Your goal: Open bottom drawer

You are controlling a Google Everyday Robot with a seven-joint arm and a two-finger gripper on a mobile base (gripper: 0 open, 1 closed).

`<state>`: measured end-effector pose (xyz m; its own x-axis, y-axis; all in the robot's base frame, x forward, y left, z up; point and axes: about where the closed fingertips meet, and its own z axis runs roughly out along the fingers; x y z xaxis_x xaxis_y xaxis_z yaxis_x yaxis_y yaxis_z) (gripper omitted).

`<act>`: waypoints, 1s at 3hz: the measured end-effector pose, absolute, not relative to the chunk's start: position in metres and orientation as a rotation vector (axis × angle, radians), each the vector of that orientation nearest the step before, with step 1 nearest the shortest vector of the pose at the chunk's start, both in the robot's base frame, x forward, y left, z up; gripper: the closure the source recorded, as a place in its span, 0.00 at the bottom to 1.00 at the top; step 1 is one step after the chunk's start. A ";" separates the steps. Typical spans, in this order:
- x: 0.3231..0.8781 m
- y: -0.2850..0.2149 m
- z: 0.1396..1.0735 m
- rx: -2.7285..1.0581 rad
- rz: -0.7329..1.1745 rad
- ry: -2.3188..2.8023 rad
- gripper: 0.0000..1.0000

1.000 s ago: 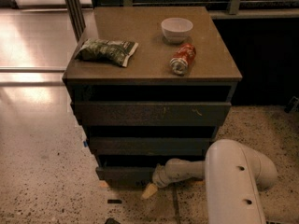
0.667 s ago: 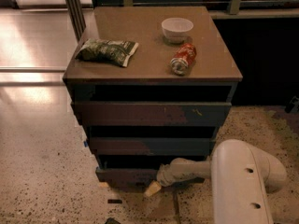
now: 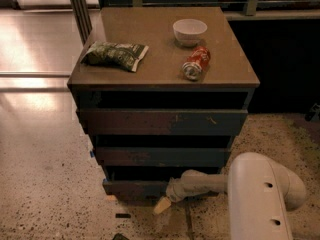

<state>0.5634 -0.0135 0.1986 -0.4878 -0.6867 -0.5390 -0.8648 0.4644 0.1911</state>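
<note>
The bottom drawer (image 3: pixel 132 188) is the lowest, slimmest dark front of the cabinet, just above the floor, pulled out a little past the front above it. My gripper (image 3: pixel 165 203) is at the end of the white arm (image 3: pixel 260 196) that reaches in from the lower right. It sits at the drawer's lower front edge, right of centre, with one pale fingertip (image 3: pixel 161 206) pointing down-left toward the floor. The middle drawer (image 3: pixel 160 156) and the tall top drawer (image 3: pixel 160 121) are above it.
On the cabinet top (image 3: pixel 150 59) lie a green snack bag (image 3: pixel 114 54), a white bowl (image 3: pixel 189 31) and a red can (image 3: pixel 196 63) on its side. Speckled floor (image 3: pixel 50 194) surrounds the cabinet. A metal post (image 3: pixel 80 6) stands at the back left.
The view has not shifted, but the arm's white housing sits a little further right. The gripper stays at the bottom drawer's front edge; the drawer looks unmoved.
</note>
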 end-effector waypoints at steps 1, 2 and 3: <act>0.551 -0.011 0.198 -1.310 0.680 2.347 0.00; 0.523 -0.011 0.209 -1.286 0.776 2.393 0.00; 0.523 -0.011 0.209 -1.286 0.776 2.393 0.00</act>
<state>0.5226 -0.0114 0.2095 -0.5465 -0.6666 -0.5070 -0.8372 0.4489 0.3123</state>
